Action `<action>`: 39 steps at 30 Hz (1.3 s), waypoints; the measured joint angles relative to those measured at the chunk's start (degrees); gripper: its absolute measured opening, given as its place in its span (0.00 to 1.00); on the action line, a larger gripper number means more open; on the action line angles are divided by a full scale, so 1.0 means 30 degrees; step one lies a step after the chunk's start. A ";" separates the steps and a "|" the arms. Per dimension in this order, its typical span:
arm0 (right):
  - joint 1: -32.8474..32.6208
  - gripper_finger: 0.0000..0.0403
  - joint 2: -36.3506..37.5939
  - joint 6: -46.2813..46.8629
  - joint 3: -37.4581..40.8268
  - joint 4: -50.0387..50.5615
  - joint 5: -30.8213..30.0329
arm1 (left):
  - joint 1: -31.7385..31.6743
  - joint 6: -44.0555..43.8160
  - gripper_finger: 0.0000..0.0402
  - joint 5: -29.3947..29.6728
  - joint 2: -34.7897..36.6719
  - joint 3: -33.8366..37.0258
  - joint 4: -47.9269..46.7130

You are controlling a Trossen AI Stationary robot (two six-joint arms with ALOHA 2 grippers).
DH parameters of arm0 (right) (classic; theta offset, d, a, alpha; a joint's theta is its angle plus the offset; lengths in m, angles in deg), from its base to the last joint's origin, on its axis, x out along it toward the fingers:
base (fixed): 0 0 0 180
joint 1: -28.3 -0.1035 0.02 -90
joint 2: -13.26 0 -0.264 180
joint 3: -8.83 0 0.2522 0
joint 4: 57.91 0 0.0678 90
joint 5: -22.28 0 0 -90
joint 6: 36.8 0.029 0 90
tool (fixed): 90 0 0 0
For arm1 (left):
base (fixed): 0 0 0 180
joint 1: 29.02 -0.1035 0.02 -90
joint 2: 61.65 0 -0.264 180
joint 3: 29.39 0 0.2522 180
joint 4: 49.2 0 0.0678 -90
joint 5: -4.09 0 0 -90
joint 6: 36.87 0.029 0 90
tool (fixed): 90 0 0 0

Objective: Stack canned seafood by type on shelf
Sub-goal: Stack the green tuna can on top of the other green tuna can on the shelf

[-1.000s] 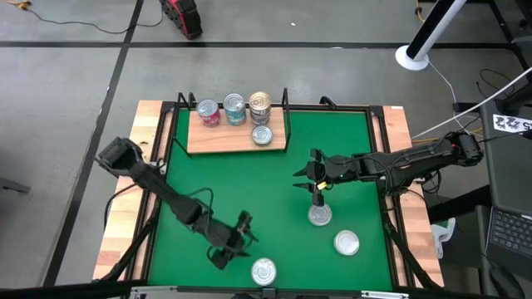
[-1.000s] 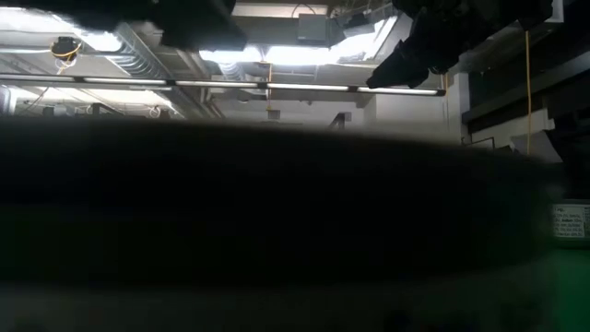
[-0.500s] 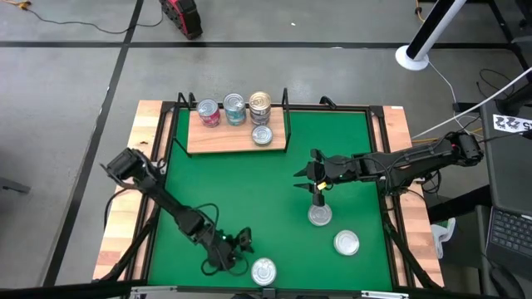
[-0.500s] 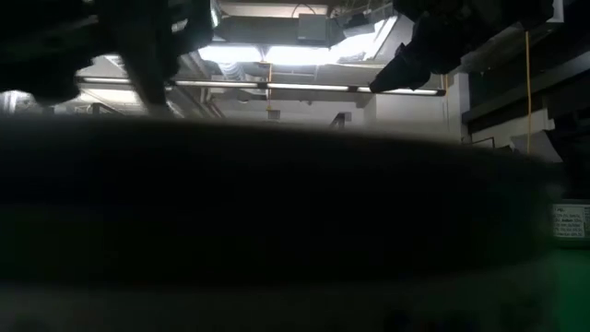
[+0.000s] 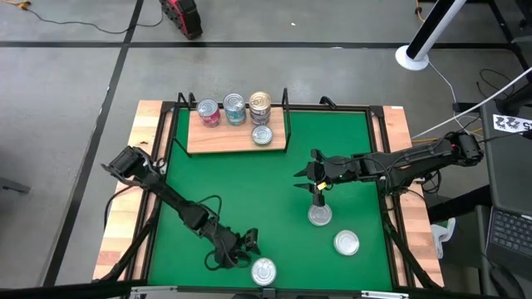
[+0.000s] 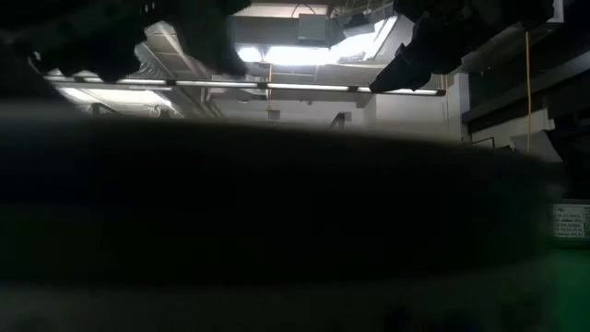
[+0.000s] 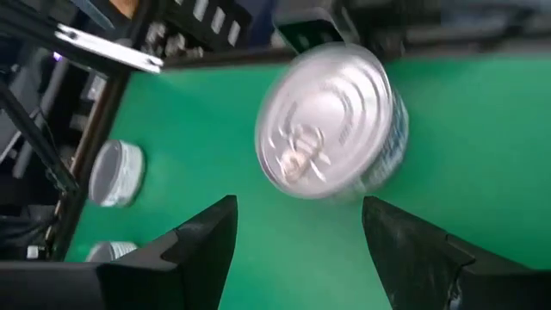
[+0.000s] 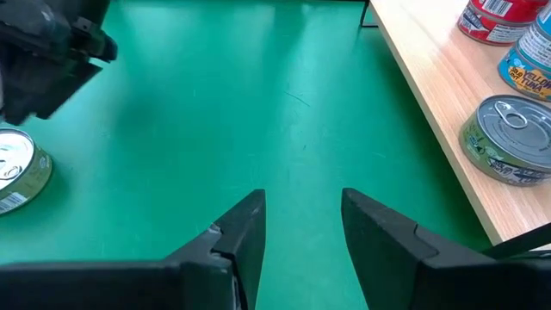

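Note:
A silver-lidded tin (image 5: 263, 271) stands on its base on the green mat near the front edge. In the left wrist view this tin (image 7: 331, 120) shows a bluish side label. My left gripper (image 5: 248, 252) (image 7: 297, 228) hangs open just left of it, one finger to either side and short of it. My right gripper (image 5: 316, 181) (image 8: 301, 211) hangs open over mid-mat, above and beyond another tin (image 5: 320, 215). A third loose tin (image 5: 347, 242) lies nearer the front right. The wooden shelf (image 5: 218, 141) at the far edge carries a red tin (image 5: 209, 112), a blue stack (image 5: 235, 109), a gold stack (image 5: 260, 106) and a single tin (image 5: 262, 134).
Black frame rails (image 5: 391, 208) border the mat (image 5: 249, 183). The shelf's thin black uprights (image 5: 286, 100) stand at its ends. In the low view a dark mass close to the lens fills the picture below the ceiling lights.
My left gripper has sunk toward the mat and crept toward the tin at the front edge, rolling about its own pointing line as it went. Its fingers have stayed open. No tin has moved.

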 joint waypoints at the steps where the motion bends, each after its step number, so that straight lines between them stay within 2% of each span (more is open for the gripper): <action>1: 0.0001 0.38 0.0002 0.0000 0.0000 -0.0005 0.0000 | 0.0000 -0.0230 0.61 -0.0210 0.0000 0.0000 0.0279; 8: 0.0003 0.38 0.0002 0.0000 0.0000 -0.0005 0.0000 | 0.0160 -0.2834 0.61 -0.1954 0.0000 -0.0007 0.0982; 12: 0.0005 0.38 -0.0003 0.0000 0.0000 -0.0005 0.0000 | 0.0167 -0.3076 0.61 -0.2140 -0.0047 -0.0007 0.1005; 17: 0.0005 0.38 -0.0005 0.0000 0.0000 -0.0013 0.0000 | 0.0160 -0.3710 0.61 -0.2624 -0.1296 -0.0007 0.3354; 22: -0.0002 0.38 0.0000 0.0000 0.0000 0.0004 0.0000 | 0.0015 -0.3900 0.61 -0.2636 -0.2346 -0.0007 0.5719; 33: 0.0005 0.38 -0.0005 0.0000 -0.0007 0.0146 -0.0068 | 0.0119 -0.5507 0.61 -0.2612 -0.2710 -0.0036 0.5039; 39: 0.0005 0.38 -0.0005 0.0000 -0.0002 0.0627 -0.0153 | 0.0166 -0.6123 0.61 -0.1567 -0.2697 -0.0007 0.5386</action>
